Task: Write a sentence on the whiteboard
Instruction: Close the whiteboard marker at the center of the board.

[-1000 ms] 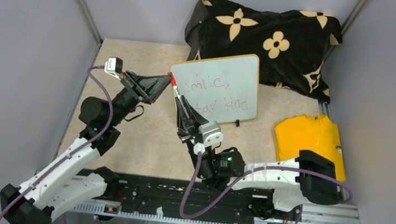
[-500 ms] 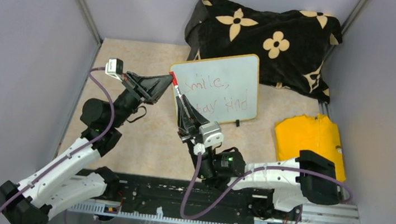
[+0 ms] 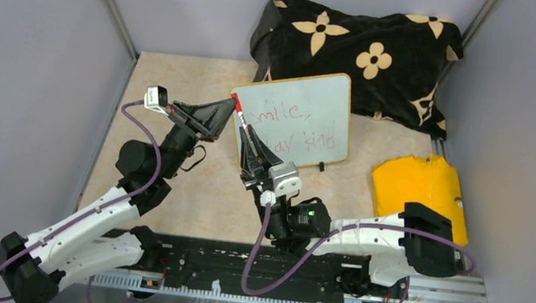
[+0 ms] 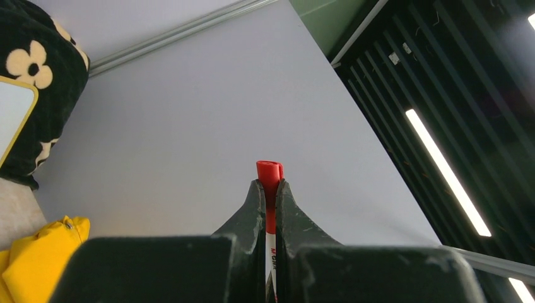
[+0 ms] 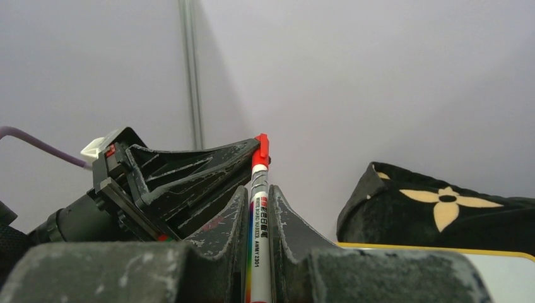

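The whiteboard (image 3: 321, 96) leans against the black cloth at the back, yellow-framed. The sentence (image 3: 278, 112) on it is red, two lines reading "Smile, stay kind". A white marker (image 3: 238, 115) with a red cap (image 5: 261, 148) is held up in front of the board's left part. My left gripper (image 3: 230, 104) reaches in from the left and is shut on the red cap (image 4: 269, 173). My right gripper (image 3: 245, 131) comes up from below, shut on the marker barrel (image 5: 259, 233). The cap sits against the barrel's end. The marker tip is hidden.
A black cloth with cream flowers (image 3: 371, 53) is bunched behind the board. A yellow cloth (image 3: 419, 185) lies at the right near the wall. Grey walls close in both sides. The board's edge (image 5: 441, 251) shows low in the right wrist view.
The left arm has shifted a little to the right and its wrist has risen slightly. Both grippers keep their hold on the marker, and the board has not moved.
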Controlling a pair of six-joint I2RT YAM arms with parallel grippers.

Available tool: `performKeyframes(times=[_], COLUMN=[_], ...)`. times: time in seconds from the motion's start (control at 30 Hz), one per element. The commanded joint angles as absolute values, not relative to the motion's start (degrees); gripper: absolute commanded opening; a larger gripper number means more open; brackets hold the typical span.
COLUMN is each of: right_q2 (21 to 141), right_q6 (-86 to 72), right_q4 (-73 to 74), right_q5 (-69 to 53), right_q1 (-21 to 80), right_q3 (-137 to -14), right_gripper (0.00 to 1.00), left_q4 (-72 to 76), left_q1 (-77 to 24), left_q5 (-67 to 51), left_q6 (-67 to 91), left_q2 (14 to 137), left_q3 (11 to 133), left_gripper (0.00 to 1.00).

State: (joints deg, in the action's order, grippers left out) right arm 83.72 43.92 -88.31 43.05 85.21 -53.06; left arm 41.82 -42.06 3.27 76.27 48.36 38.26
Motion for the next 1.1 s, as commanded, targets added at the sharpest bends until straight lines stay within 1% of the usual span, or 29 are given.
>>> performKeyframes(times=[0.0,0.17,0.2,0.27,0.37,0.43,0.53,0.57,0.6,0.67,0.8,0.97,1.07], right_q2=[85.5,83.6,82.8,81.6,80.4,79.8,78.8,78.3,77.7,76.0,71.4,67.4,66.7], right_q6=[42.4,41.5,41.1,40.0,38.9,38.8,38.7,38.4,37.9,35.7,27.7,20.8,19.1], right_q4=[-89.6,-89.1,-88.7,-87.8,-87.0,-87.1,-86.7,-86.2,-85.7,-83.5,-75.7,-69.8,-68.1], right_q5=[39.5,39.5,39.4,39.0,38.7,38.6,38.2,38.0,37.7,36.6,32.5,28.8,27.8], right_q1=[82.0,82.0,82.0,82.0,82.0,82.3,82.9,83.2,83.6,84.2,84.6,84.6,84.7], right_q3=[-57.2,-55.5,-55.0,-53.9,-53.0,-52.5,-51.7,-51.4,-51.0,-50.0,-48.3,-47.6,-47.6], right_gripper=[0.0,0.0,0.0,0.0,0.0,0.0,0.0,0.0,0.0,0.0,0.0,0.0,0.0], left_q4=[39.1,39.5,39.6,39.0,38.0,37.6,36.8,36.6,36.2,35.8,34.5,34.0,34.8], left_q1=[-48.2,-48.2,-48.3,-48.2,-48.2,-48.2,-48.2,-48.2,-48.2,-48.2,-48.2,-48.2,-48.2], left_q5=[-15.2,-12.0,-10.9,-7.8,-5.3,-4.4,-3.4,-2.6,-1.6,1.3,3.7,3.7,3.0], left_q6=[74.7,72.2,71.5,70.1,68.9,68.0,66.6,65.9,65.1,62.6,56.6,51.0,49.2], left_q2=[48.6,45.5,44.4,42.2,40.6,39.9,38.8,38.3,37.8,37.1,36.7,38.1,39.0], left_q3=[35.5,34.5,34.1,33.8,34.0,34.3,34.6,34.6,34.6,34.9,37.6,41.5,42.8], left_gripper=[0.0,0.0,0.07,0.27,0.51,0.64,0.79,0.86,0.91,0.94,0.94,0.88,0.79])
